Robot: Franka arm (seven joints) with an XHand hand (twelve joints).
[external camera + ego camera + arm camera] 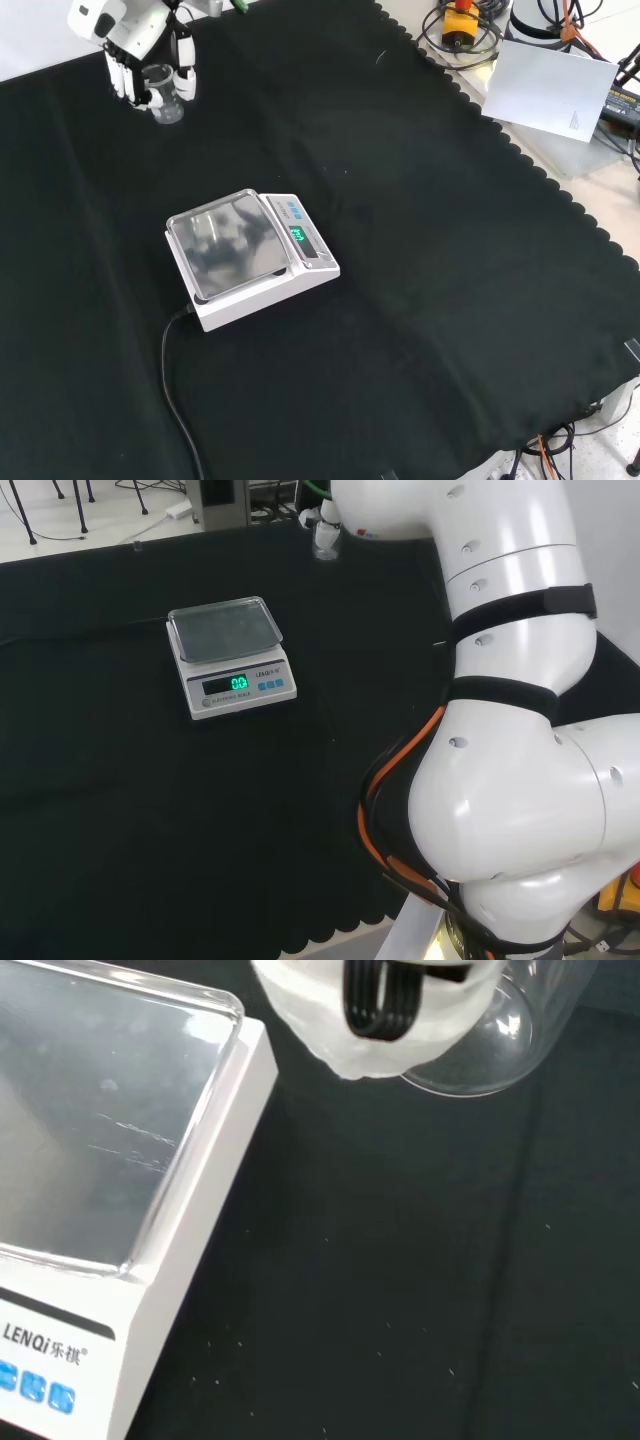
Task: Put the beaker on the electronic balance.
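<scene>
The clear beaker (165,97) is at the far left corner of the cloth in the front view, with the hand (132,38) curled round it, fingers on one side and thumb on the other. From the head view, the beaker (326,542) hangs under the hand (327,516) at the far edge of the bench. The white electronic balance (252,258) with its steel pan stands mid-cloth, well apart from the hand, and its display is lit. In the wrist view the beaker's base (500,1035) sits beside a white part of the hand (375,1015), with the balance (120,1160) nearby.
The balance's black cable (170,380) runs toward the front of the cloth. The arm's white links (520,730) rise at the right of the head view. Past the scalloped cloth edge lie a paper sheet (550,85) and cables.
</scene>
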